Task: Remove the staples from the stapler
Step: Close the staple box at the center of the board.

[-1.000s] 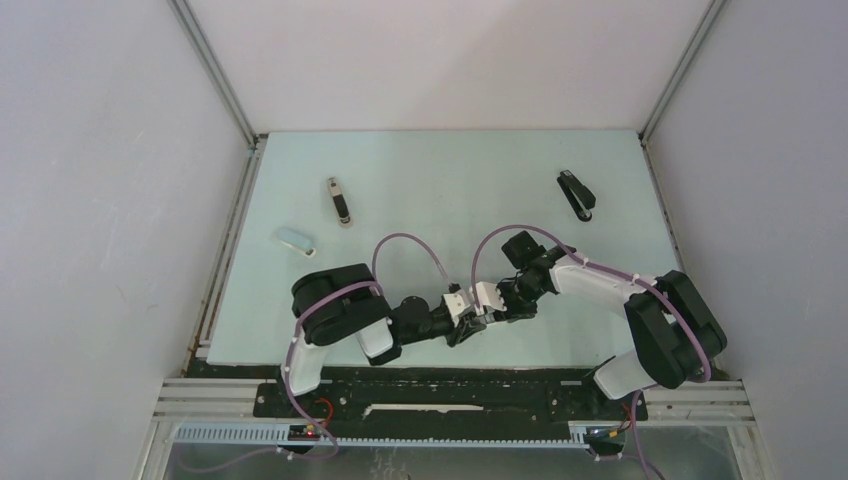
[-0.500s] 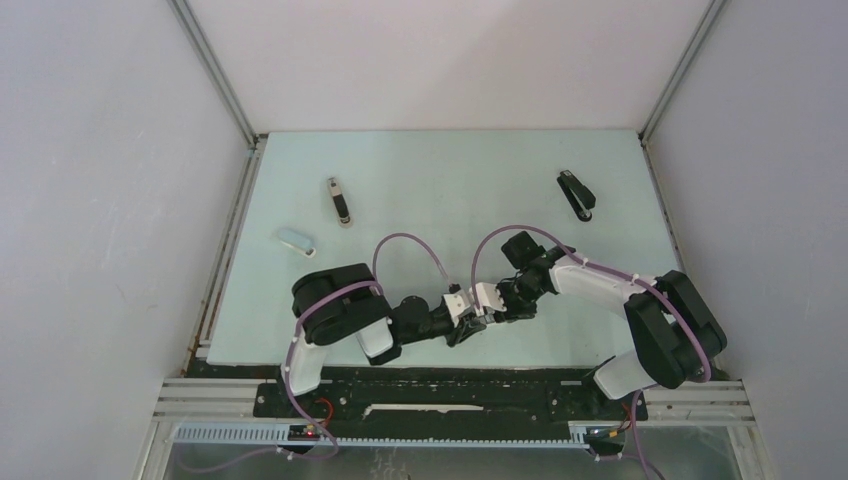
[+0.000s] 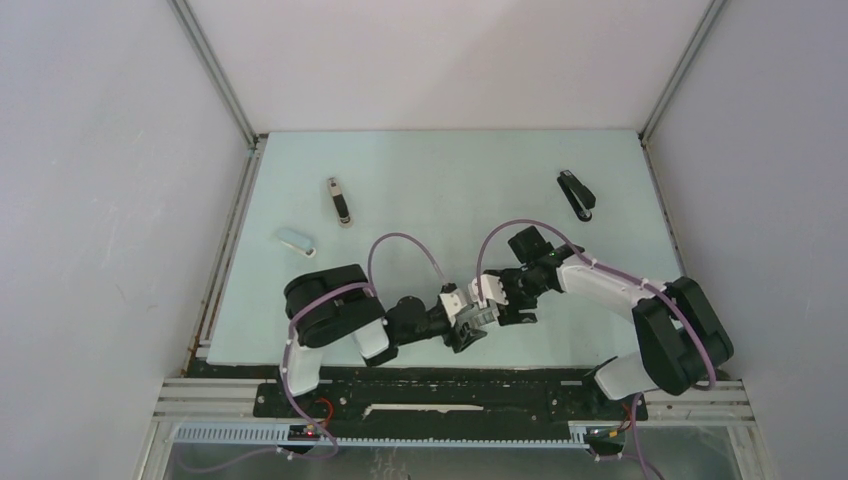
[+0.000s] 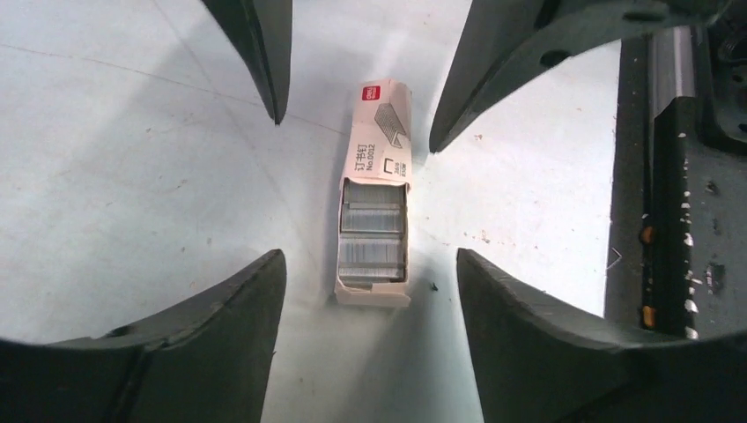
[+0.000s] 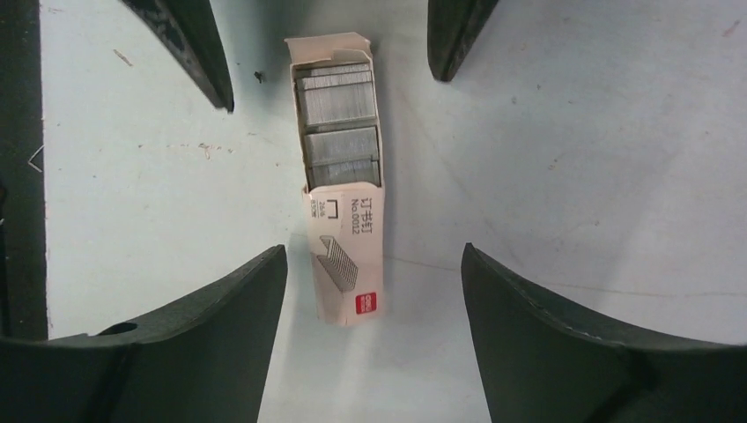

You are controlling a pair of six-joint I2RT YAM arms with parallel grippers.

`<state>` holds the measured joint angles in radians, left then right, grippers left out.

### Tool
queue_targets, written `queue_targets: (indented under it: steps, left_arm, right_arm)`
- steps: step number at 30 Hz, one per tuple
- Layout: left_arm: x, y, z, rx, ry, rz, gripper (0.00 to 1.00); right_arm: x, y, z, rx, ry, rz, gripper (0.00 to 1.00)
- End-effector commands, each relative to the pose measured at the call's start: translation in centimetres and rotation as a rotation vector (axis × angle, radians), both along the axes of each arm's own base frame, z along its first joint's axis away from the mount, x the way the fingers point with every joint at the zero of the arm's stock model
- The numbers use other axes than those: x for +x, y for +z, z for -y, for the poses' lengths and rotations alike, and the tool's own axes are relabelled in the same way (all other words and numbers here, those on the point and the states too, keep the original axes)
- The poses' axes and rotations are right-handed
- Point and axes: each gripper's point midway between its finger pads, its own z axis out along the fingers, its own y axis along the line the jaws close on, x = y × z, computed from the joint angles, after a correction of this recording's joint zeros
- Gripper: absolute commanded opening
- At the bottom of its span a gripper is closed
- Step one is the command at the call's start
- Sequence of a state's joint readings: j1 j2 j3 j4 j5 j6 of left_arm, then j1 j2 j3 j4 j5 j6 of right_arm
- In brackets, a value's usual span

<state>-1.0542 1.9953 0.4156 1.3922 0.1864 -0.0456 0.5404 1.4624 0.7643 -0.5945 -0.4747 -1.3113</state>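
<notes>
Stapler (image 3: pixel 340 202) lies flat on the mat (image 3: pixel 450 160) at about 10 o'clock from the grippers, well apart from both, its length running roughly 12 to 6; no gripper touches it; a black stapler (image 3: pixel 575 195) lies at about 2 o'clock, near the mat's right edge, and a pale blue item (image 3: pixel 297 240) sits just toward 7 o'clock of the stapler

Left gripper (image 3: pixel 468 325) and right gripper (image 3: pixel 495 300) meet nose to nose low on the mat, near its 6 o'clock edge; in the left wrist view the left gripper (image 4: pixel 370 256) has its jaws spread wide, one finger either side of a small cardboard box (image 4: pixel 374 141), neither finger touching it; the right gripper's fingers (image 4: pixel 264 53) reach in from 12 o'clock, also parted and clear of the box

From the right wrist the right gripper (image 5: pixel 374 251) shows the same wide gap around the box (image 5: pixel 345 256); nothing is held by either; the box lies flat, its top torn open at the end toward the left gripper, grey strips (image 5: pixel 339 123) packed inside; the printed end with a red mark points toward the right gripper
</notes>
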Motion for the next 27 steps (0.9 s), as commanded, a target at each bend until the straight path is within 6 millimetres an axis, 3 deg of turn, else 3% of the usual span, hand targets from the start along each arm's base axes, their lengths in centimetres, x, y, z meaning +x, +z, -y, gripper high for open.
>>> queue_targets:
  steps: [1,10,22,27]
  left_arm:
    - [0.4,3.1,-1.2,-0.057,0.062,0.04,0.8]
    - [0.4,6.8,-4.7,-0.142,0.184,0.019,0.99]
    - [0.8,11.6,-9.0,-0.274,0.299,-0.08,1.0]
    - [2.0,12.6,-11.5,-0.215,0.432,-0.08,1.0]
  right_arm:
    - [-0.8,1.8,0.0,0.055,0.026,-0.001,0.83]
    - [-0.9,5.1,1.3,0.098,0.006,0.049,0.85]
    - [-0.8,9.0,2.2,0.18,-0.16,0.092,0.84]
    - [-0.6,9.7,2.8,0.186,-0.266,0.089,0.83]
